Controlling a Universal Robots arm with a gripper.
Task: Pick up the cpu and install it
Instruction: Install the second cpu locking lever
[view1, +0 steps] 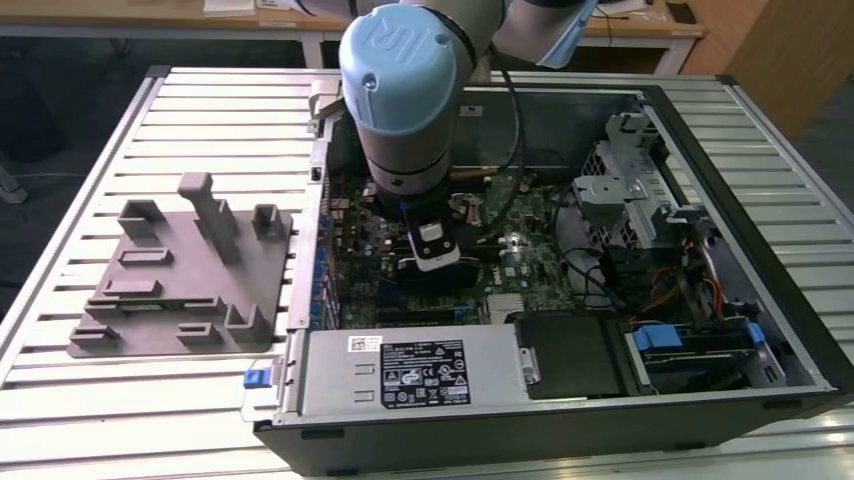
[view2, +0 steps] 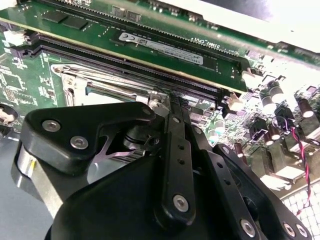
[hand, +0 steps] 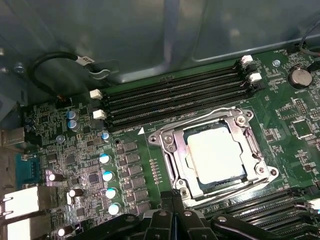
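Observation:
In the first wrist view the cpu (hand: 216, 152), a flat square chip with a shiny silver top, lies inside the motherboard socket, and the metal frame (hand: 170, 145) surrounds it. My gripper (hand: 173, 198) hangs just off the socket's near corner, beside the cpu and apart from it. Its black fingers are pressed together with nothing between them. In the second wrist view the gripper (view2: 169, 99) points at the edge of the socket frame (view2: 75, 80). In the exterior view the gripper (view1: 434, 262) reaches down into the open computer case over the green motherboard (view1: 527, 255).
A grey plastic fixture block (view1: 187, 275) stands on the slatted table at the exterior view's left. The case holds a power supply (view1: 407, 372) at the front and a drive cage with cables (view1: 641, 215) at the right. Memory slots (hand: 175, 100) run beside the socket.

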